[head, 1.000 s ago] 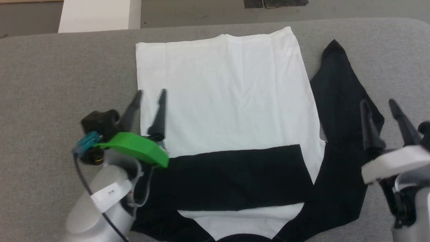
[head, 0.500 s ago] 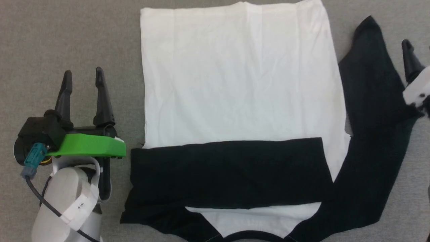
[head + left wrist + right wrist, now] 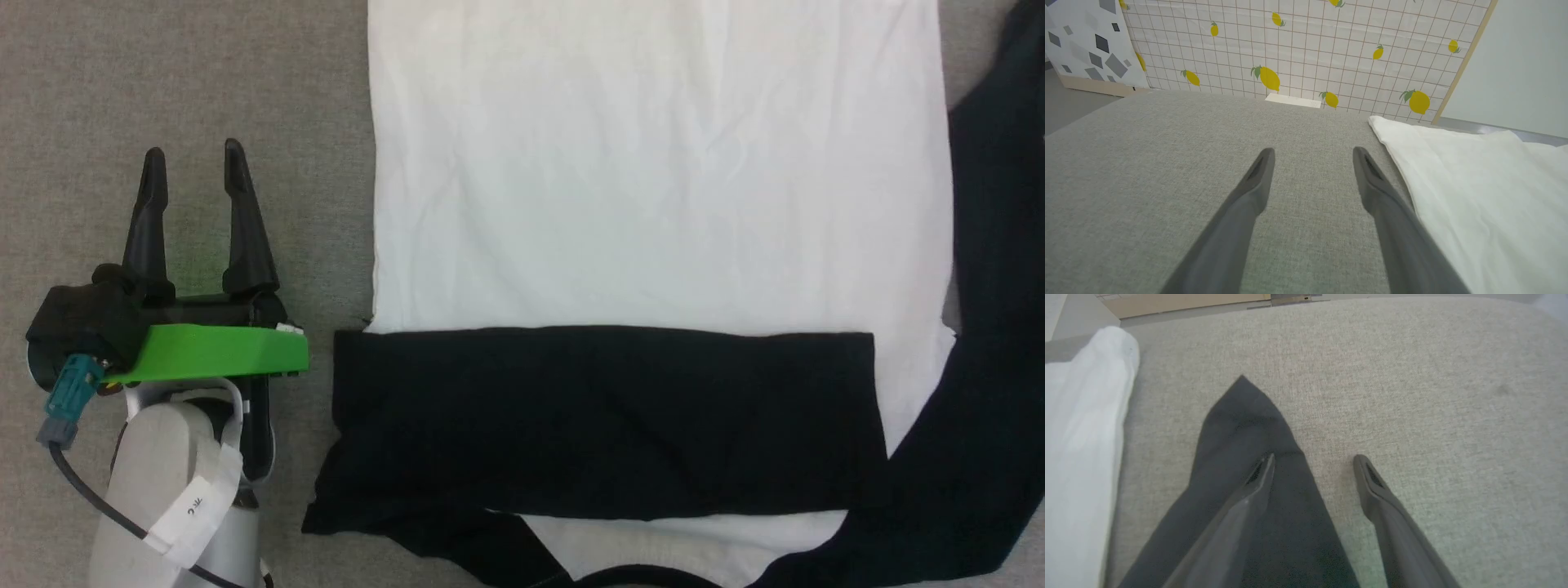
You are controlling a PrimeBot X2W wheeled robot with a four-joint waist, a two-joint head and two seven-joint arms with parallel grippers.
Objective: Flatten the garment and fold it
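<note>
The garment point(image 3: 653, 180) lies spread on the grey surface, white body flat. One black sleeve point(image 3: 604, 416) is folded straight across the body near the collar. The other black sleeve point(image 3: 992, 343) runs out along the right side, its cuff tip point(image 3: 1241, 412) lying flat in the right wrist view. My left gripper point(image 3: 189, 159) stands open over bare fabric just left of the white edge point(image 3: 1474, 192), holding nothing. My right gripper point(image 3: 1312, 461) is open above the loose sleeve, one finger over the black cloth, the other over the grey surface.
The grey padded table point(image 3: 180, 73) extends left of the shirt. Beyond its far edge stands a lemon-patterned panel point(image 3: 1306, 49) and a pale wall point(image 3: 1515, 61). A wooden strip point(image 3: 1184, 302) lies past the table edge in the right wrist view.
The head camera has tilted down and closer, so the shirt looks bigger. My left gripper has drawn off the white body to the left. The right gripper has left the head view.
</note>
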